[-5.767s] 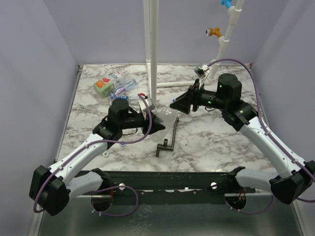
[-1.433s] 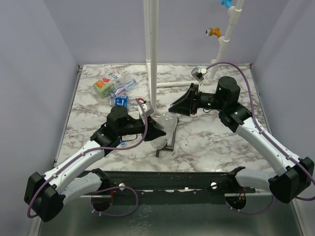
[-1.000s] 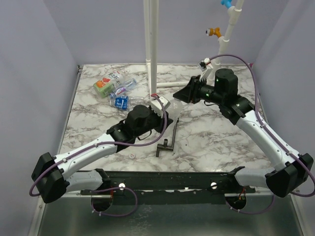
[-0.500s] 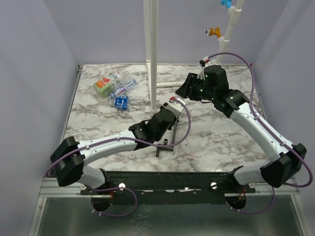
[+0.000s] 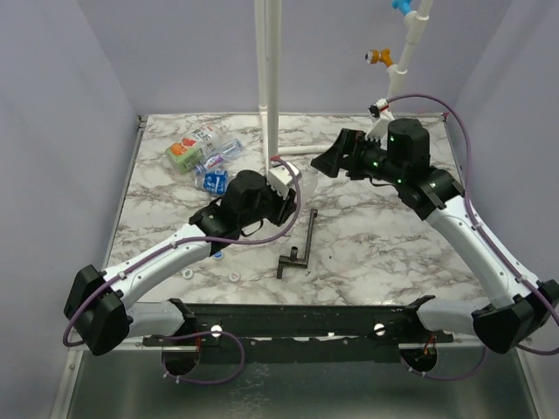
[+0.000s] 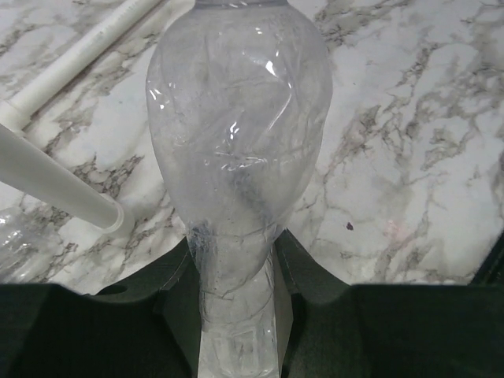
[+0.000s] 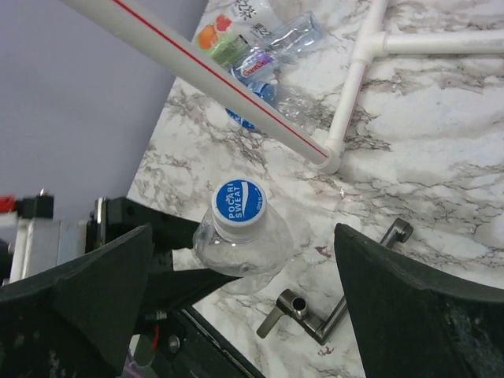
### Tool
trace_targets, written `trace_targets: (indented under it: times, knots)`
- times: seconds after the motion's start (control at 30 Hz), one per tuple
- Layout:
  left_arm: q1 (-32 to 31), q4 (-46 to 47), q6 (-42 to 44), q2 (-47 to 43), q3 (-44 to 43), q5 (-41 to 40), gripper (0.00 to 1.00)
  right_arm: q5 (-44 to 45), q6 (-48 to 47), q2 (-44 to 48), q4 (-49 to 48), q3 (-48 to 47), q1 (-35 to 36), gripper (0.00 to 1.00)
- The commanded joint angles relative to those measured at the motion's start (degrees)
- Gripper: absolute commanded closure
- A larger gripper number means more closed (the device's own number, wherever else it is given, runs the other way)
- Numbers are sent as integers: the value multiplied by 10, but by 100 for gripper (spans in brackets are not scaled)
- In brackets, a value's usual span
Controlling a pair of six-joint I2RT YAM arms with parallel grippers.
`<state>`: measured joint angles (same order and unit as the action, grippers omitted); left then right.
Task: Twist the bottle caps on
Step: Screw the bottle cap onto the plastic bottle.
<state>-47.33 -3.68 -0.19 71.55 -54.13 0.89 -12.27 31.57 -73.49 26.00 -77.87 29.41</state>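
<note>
1. Pinches the clear bottle (image 6: 236, 142) low on its body with the left end effector (image 6: 236, 276), jaws partly closed, above the bench (image 5: 384, 236).
2. Looks light, thin-walled, crushable: wants a gentle squeeze.
3. Holds the right end effector (image 5: 325, 162) wide open and empty over the white-and-blue cap (image 7: 240, 201); best gripped by the rim.

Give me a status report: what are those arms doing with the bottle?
Left gripper shut on bottle. Right gripper open, off the cap. Cap on bottle neck. Pipe close beside, not blocking.
</note>
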Motion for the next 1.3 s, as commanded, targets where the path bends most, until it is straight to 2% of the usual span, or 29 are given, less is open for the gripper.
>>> trace_targets:
  times: [0.0, 0.2, 0.4, 0.67, 0.87, 1.2, 1.27]
  knots:
    - [47, -30, -25, -40, 25, 238, 100, -126, -57, 59, -87, 50, -23, 0]
    - [80, -31, -39, -77, 37, 388, 100, -250, -93, 93, -155, 110, -33, 1]
    - [102, 7, -79, -96, 57, 475, 100, -339, -79, 119, -249, 170, -34, 11]
    - [108, 21, -86, -104, 63, 486, 100, -356, -33, 125, -314, 195, -34, 27]
    - [110, 34, -87, -97, 61, 489, 100, -371, -12, 119, -326, 197, -34, 45]
    - [109, 54, -90, -89, 62, 495, 100, -350, -22, 115, -294, 189, -34, 44]
    - [109, 55, -90, -88, 61, 496, 100, -352, -18, 112, -293, 186, -34, 47]
